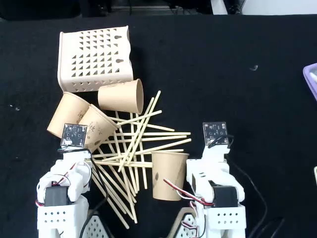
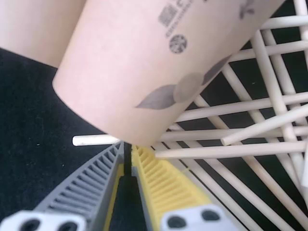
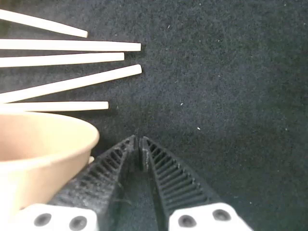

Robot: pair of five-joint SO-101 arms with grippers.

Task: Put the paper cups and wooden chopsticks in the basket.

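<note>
Cups [image 1: 121, 95] and chopsticks [image 1: 158, 133] lie in a heap on the black table [image 1: 223, 74], outside the basket [image 1: 94, 57], which seems tipped on its side. Left gripper [image 2: 126, 147] and right gripper [image 3: 139, 141] both have fingers closed

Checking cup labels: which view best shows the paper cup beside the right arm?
The high view: it shows the cup whole, rim to base, beside the chopsticks. The right wrist view catches part of its rim and wall. The left wrist view frames a different cup.
</note>
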